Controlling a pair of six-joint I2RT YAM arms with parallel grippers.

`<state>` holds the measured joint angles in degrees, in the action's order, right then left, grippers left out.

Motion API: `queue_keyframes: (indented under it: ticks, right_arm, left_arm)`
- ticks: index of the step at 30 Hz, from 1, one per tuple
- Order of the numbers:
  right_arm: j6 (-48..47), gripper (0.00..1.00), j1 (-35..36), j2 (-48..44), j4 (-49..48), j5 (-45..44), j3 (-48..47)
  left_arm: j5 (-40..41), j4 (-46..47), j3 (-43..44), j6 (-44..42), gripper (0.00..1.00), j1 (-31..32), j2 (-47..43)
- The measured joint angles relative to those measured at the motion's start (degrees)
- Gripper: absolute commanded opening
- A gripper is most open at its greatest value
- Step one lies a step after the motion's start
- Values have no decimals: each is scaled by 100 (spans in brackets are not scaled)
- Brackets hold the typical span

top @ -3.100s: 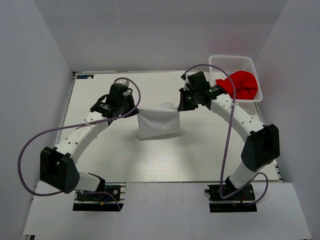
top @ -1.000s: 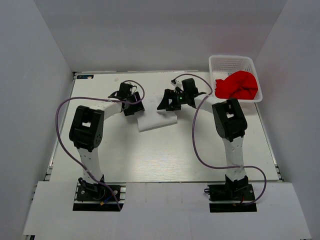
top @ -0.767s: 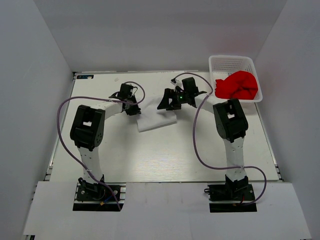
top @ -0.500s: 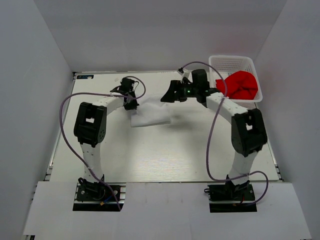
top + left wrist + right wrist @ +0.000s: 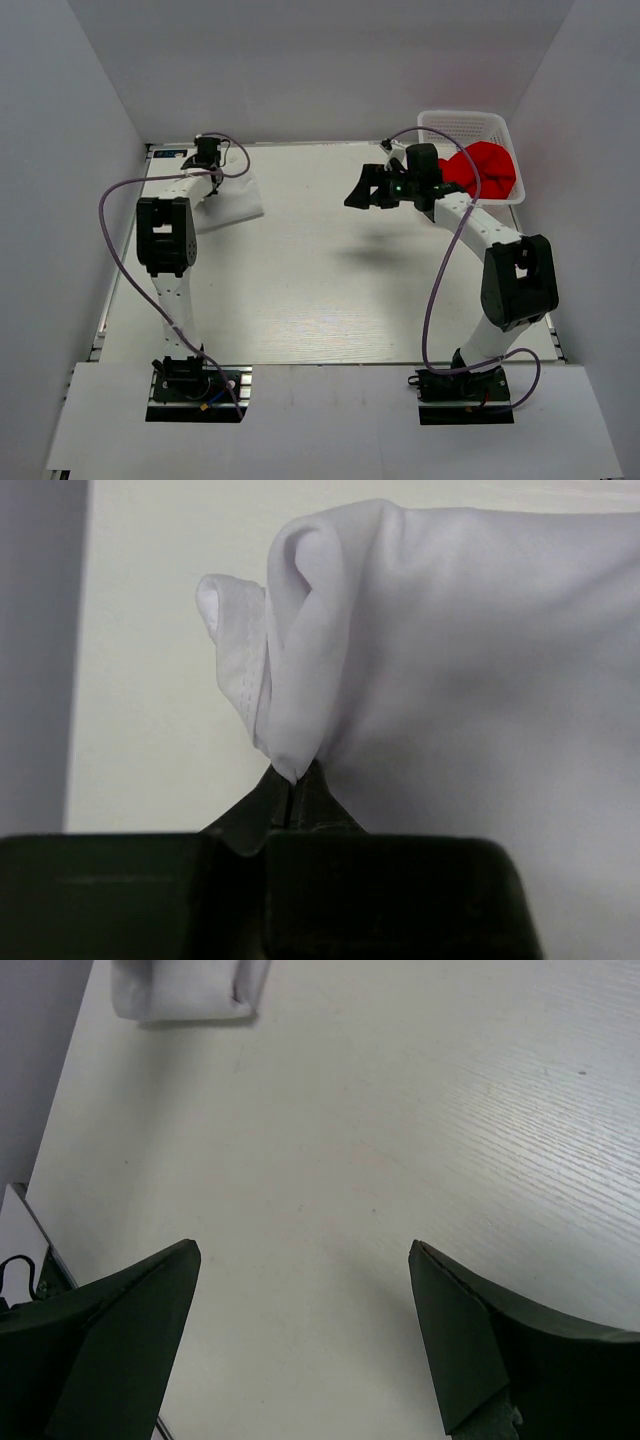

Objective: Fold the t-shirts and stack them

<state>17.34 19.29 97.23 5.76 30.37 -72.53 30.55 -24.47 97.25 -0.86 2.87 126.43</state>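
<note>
Under the right pincer (image 5: 303, 1247) and between its spread fingers runs open counter (image 5: 420, 1110), free forward and to both sides. Far ahead, the white shirt (image 5: 185, 988) is the only thing lying in that path. Behind it, beside its arm, the basket (image 5: 462, 125) holding the red shirt (image 5: 487, 168) bars the way. The left pincer (image 5: 290, 792), clamped on the white shirt, has cloth ahead and to its right; on its left, a counter strip, then the wall (image 5: 40, 630).
</note>
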Motion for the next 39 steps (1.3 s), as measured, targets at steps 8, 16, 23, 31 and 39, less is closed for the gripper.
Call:
queue_keyframes:
  ticks: [8, 16, 23, 31, 39]
  right_arm:
    - [-57, 91, -133, 195, 413, -240, -42]
    - [-133, 91, -205, 293, 802, -501, -96]
    - [-125, 91, -236, 605, 879, -481, -431]
    - [-136, 91, -234, 636, 844, -413, -452]
    - [-129, 91, -232, -136, 317, -688, 472]
  left_arm:
    - [7, 730, 568, -1329, 0, -791, 704]
    - [-409, 1108, 1622, -1856, 0, -1178, 1464]
    - [-439, 1174, 2251, -1880, 100, -1296, 1759]
    - [-509, 831, 2378, -1333, 100, -1397, 1655]
    - [-1198, 442, 848, -372, 100, -1198, -444]
